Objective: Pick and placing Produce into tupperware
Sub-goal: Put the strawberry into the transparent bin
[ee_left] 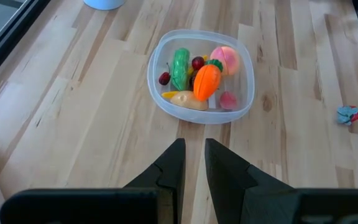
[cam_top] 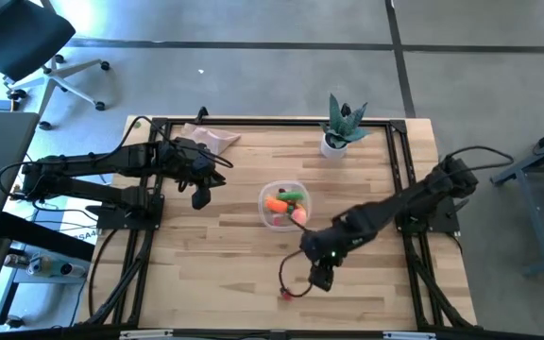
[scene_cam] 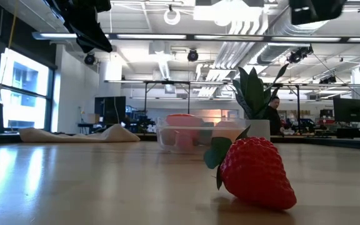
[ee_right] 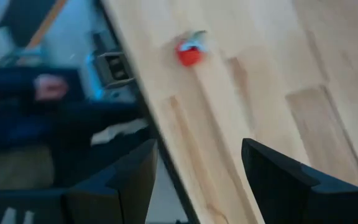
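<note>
The clear square tupperware (cam_top: 264, 195) (ee_left: 151, 87) stands mid-table. It holds several pieces of produce, among them an orange carrot (ee_left: 206, 82), a green pepper (ee_left: 180, 68) and a yellow piece (ee_left: 188, 99). A red strawberry (cam_top: 286, 294) (scene_cam: 255, 172) (ee_right: 190, 52) lies on its side on the wood near the front edge. My right gripper (cam_top: 321, 279) (ee_right: 197, 171) hangs open above the table, just right of the strawberry, with nothing between its fingers. My left gripper (cam_top: 201, 198) (ee_left: 193, 158) hovers left of the tupperware and points at it. Its fingers are drawn almost together on nothing.
A spiky green plant in a white pot (cam_top: 341, 127) stands at the far edge. A beige cloth (cam_top: 211, 139) lies at the far left. Black frame rails (cam_top: 159, 189) run along the table's sides. A person (scene_cam: 274, 115) stands in the room beyond the table.
</note>
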`<state>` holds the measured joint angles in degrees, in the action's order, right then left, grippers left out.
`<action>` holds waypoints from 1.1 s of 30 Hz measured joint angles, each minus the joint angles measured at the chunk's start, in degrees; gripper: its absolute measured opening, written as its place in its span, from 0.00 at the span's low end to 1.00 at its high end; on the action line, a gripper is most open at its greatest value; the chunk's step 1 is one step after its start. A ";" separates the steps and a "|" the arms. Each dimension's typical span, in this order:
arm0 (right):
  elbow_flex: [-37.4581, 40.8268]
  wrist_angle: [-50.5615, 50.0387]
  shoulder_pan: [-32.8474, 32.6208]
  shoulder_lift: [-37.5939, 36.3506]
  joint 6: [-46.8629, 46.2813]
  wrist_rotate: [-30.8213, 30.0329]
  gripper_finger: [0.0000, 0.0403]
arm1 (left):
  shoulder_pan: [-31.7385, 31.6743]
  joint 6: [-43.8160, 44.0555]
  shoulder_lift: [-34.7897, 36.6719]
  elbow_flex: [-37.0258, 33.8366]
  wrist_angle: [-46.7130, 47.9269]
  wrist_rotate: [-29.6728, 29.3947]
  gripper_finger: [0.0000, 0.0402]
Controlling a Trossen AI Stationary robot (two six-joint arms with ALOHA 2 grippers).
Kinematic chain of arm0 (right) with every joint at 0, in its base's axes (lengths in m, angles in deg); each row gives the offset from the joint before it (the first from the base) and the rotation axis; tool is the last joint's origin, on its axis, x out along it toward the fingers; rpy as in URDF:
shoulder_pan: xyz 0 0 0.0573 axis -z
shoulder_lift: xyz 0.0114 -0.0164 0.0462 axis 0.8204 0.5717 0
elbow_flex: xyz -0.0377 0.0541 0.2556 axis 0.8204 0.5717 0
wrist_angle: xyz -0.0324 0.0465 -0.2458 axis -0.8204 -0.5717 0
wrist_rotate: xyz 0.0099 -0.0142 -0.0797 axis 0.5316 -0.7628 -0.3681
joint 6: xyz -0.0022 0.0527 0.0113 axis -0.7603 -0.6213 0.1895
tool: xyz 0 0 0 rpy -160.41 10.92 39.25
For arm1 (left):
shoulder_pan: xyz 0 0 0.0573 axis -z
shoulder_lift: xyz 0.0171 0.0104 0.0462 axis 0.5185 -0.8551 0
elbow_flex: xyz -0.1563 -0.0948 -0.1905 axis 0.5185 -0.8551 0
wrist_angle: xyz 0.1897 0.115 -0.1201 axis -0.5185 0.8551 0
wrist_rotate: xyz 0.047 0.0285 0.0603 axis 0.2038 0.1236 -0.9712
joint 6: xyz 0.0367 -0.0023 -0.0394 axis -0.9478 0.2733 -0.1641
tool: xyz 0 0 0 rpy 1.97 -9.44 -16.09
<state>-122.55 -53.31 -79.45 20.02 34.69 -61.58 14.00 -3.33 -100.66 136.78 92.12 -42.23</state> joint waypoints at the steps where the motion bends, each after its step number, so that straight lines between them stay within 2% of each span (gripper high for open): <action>1: 0.00 -0.49 -0.99 0.31 -2.48 -2.19 0.56 | -0.02 0.02 0.00 0.00 0.00 0.00 0.13; 7: 0.00 -6.09 -5.57 2.24 -15.21 -16.27 0.56 | 0.00 0.00 0.00 0.00 0.00 0.00 0.13; 11: 0.00 -5.92 -8.30 3.59 -21.03 -21.86 0.56 | 0.00 0.01 0.00 0.00 0.00 0.00 0.13; 15: 0.02 -1.58 -10.85 5.18 -24.52 -23.88 0.56 | -0.02 0.00 0.00 0.00 -0.02 0.00 0.13; 22: 0.02 8.72 -13.31 7.46 -25.10 -26.91 0.56 | 0.00 0.02 0.00 0.00 -0.01 0.00 0.13; 33: 0.02 19.21 -11.49 13.45 -27.17 -25.41 0.56 | -0.01 0.01 0.00 0.00 -0.02 0.00 0.13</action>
<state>-122.53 -34.09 -90.94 33.48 7.52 -86.99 13.98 -3.32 -100.66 136.78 92.10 -42.23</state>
